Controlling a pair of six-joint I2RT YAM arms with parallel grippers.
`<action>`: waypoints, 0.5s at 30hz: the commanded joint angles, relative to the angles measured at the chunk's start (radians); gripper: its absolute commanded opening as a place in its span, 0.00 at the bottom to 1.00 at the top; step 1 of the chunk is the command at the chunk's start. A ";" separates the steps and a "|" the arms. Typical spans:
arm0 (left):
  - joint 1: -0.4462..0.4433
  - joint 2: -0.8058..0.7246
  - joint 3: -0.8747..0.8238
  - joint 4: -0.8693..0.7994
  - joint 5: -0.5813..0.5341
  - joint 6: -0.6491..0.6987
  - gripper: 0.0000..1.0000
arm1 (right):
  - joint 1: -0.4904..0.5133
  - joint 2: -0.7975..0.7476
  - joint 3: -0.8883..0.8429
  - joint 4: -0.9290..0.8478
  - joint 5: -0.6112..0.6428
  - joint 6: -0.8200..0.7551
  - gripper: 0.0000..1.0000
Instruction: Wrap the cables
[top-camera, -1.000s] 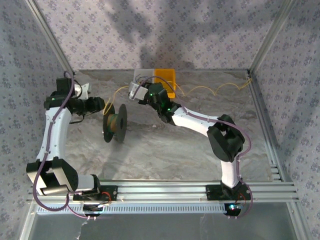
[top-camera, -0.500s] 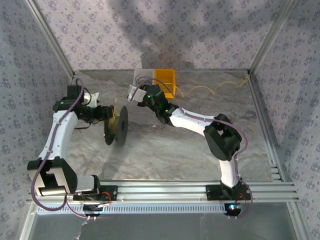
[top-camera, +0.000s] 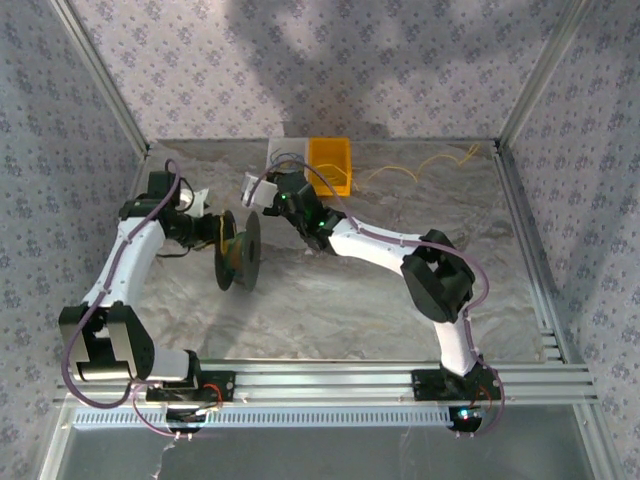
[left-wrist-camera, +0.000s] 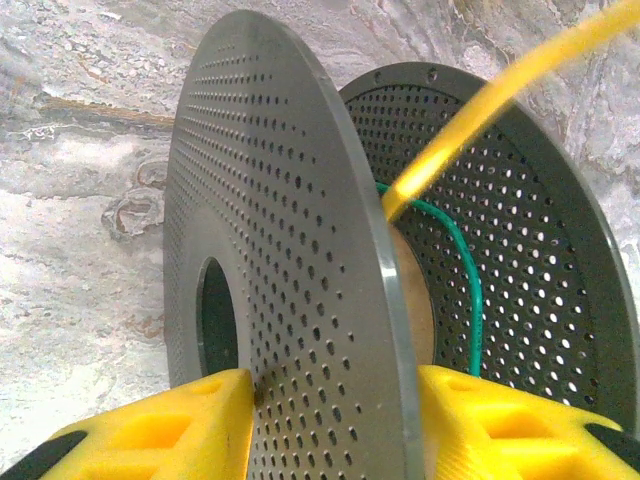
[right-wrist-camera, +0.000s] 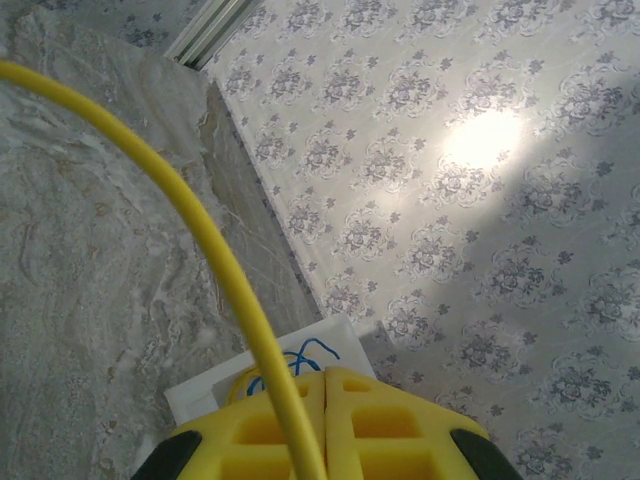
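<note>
Far left on the marbled table (top-camera: 350, 300): left gripper (top-camera: 207, 228) straddling the near flange of the black spool (top-camera: 238, 252), one yellow finger (left-wrist-camera: 150, 430) on each face of that perforated disc. Spool on edge, flanges vertical. Between the flanges, a thin green wire (left-wrist-camera: 468, 270) looped round the core, and the yellow wire (left-wrist-camera: 480, 100) dropping in beside it from upper right. Next right, right gripper (top-camera: 255, 192), pads almost together, pinching that yellow wire at the seam. Behind it, a white box (top-camera: 285, 153) and an orange bin (top-camera: 330, 165) by the back wall. Farther right, more of the wire lying wavy on the table toward the far right corner.
</note>
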 joint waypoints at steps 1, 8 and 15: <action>-0.013 0.015 0.014 0.021 0.024 -0.015 0.46 | 0.011 0.004 0.043 0.002 0.043 -0.012 0.00; -0.026 0.045 0.017 0.021 0.011 -0.011 0.38 | 0.001 -0.004 0.103 -0.029 0.079 0.013 0.00; -0.048 0.071 0.023 -0.003 -0.039 0.007 0.28 | -0.024 -0.021 0.128 -0.049 0.076 0.070 0.00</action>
